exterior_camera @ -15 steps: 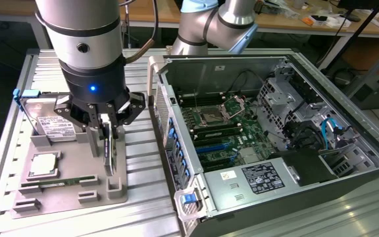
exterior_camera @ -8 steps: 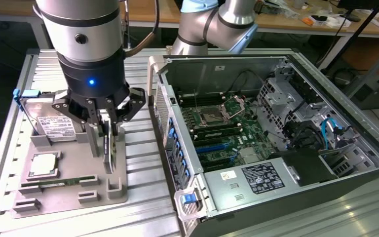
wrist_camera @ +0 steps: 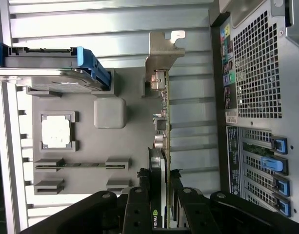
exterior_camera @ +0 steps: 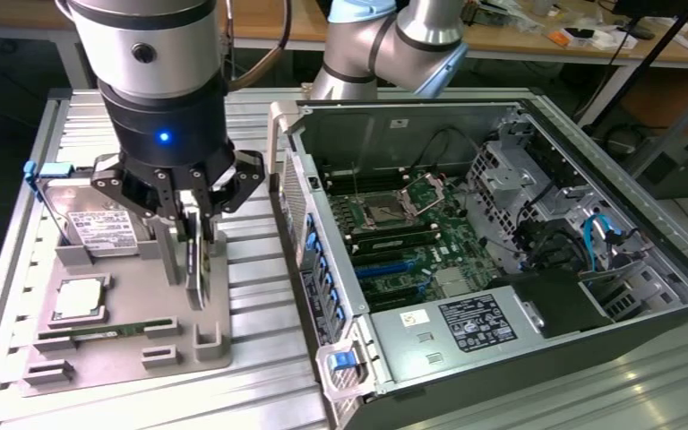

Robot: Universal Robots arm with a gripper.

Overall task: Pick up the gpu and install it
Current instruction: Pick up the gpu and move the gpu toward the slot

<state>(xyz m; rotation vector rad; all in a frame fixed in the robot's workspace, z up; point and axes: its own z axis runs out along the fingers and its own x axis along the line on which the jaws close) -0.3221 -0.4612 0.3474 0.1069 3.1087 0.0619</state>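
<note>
The gpu (exterior_camera: 197, 279) stands on edge at the exterior view's right side of the grey holder tray (exterior_camera: 129, 269). My gripper (exterior_camera: 197, 240) comes straight down on it, shut on its upper part with a finger on each face. Whether it is clear of its slot I cannot tell. In the wrist view the gpu (wrist_camera: 162, 122) shows edge-on, a thin green board with a black fan housing and a silver end bracket (wrist_camera: 164, 56) at the far end. My gripper (wrist_camera: 159, 187) clamps it, and one black finger (wrist_camera: 139, 195) presses against the fan side.
On the tray lie a hard drive with a blue frame (exterior_camera: 96, 219), a CPU (exterior_camera: 81, 296) and a narrow RAM stick (exterior_camera: 93, 333). The open computer case (exterior_camera: 631, 224) lies at the exterior view's right, its motherboard (exterior_camera: 404, 242) exposed. Blue-clipped rear slot covers (wrist_camera: 266, 161) face the tray.
</note>
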